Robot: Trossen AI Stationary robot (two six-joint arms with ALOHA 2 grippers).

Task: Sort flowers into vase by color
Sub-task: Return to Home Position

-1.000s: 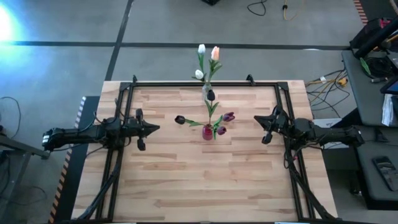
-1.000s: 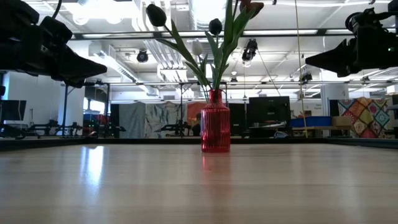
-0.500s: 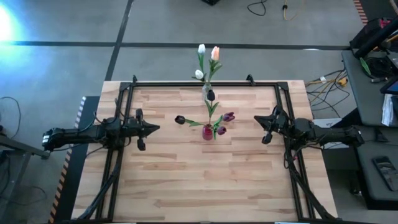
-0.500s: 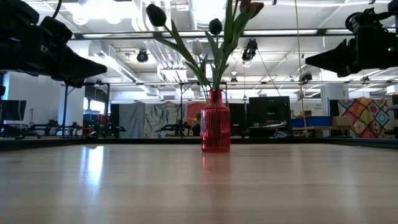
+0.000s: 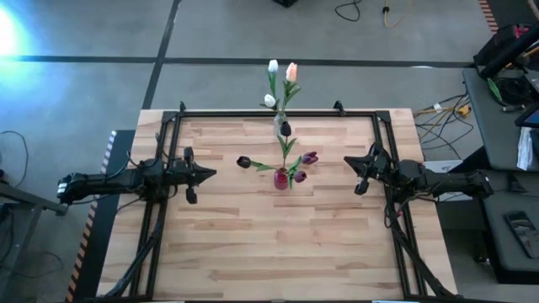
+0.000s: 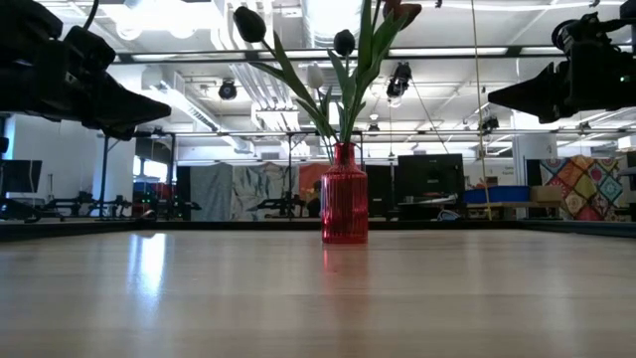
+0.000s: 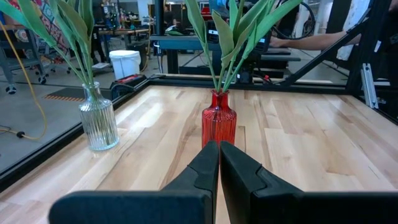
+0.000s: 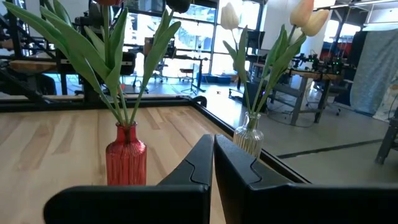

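My left hand (image 5: 208,173) hovers above the left side of the desk (image 5: 253,252), fingers pressed together and holding nothing. My right hand (image 5: 351,162) hovers above the right side, likewise closed and empty. Both point inward at the red vase (image 5: 281,180), which stands upright at mid-desk between them with the dark flowers (image 5: 285,129) in it. The clear vase (image 5: 279,120) stands near the far edge, holding the pale flowers (image 5: 273,66).

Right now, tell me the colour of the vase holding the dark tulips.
Red: the vase is ribbed red glass, clearest in the low view.
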